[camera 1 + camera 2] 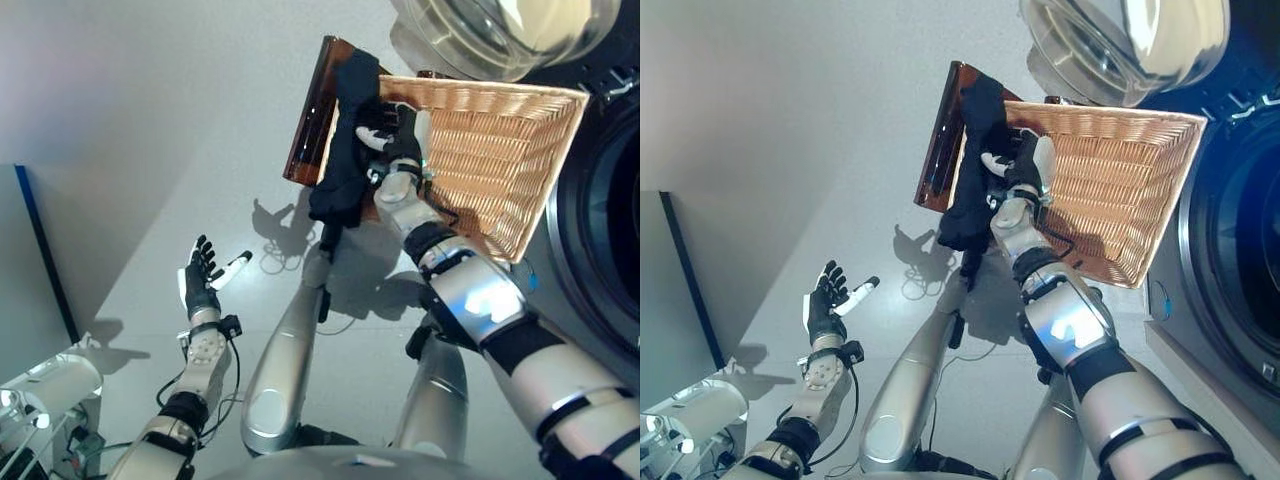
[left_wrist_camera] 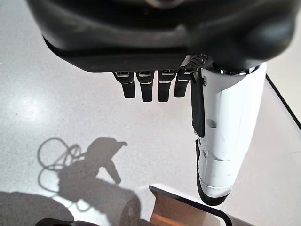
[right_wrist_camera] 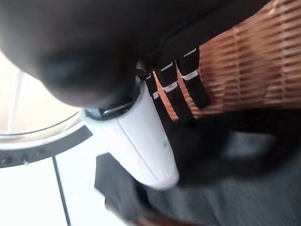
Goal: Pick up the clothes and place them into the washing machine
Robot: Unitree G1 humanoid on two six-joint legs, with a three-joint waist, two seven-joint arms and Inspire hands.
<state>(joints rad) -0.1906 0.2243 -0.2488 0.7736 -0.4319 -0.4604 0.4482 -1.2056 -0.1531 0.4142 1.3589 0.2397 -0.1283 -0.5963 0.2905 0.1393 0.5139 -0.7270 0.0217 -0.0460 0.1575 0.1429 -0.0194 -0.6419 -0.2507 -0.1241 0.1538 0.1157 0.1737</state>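
Note:
A dark garment (image 1: 345,160) hangs over the near-left rim of a wicker basket (image 1: 500,150) and trails down outside it. My right hand (image 1: 398,135) lies on the garment at that rim. In the right wrist view its fingers (image 3: 190,84) reach out fairly straight over the dark cloth (image 3: 244,188), with the white-covered thumb extended beside them. The washing machine's dark drum opening (image 1: 600,220) is just right of the basket, and its round glass door (image 1: 500,30) stands swung open above. My left hand (image 1: 203,280) hovers open and empty over the pale floor, far left of the basket.
The basket rests on a brown glossy board (image 1: 305,120) whose edge sticks out on the left. A dark blue-edged panel (image 1: 40,250) stands at the far left, with a white cylindrical device (image 1: 50,385) on the floor below it.

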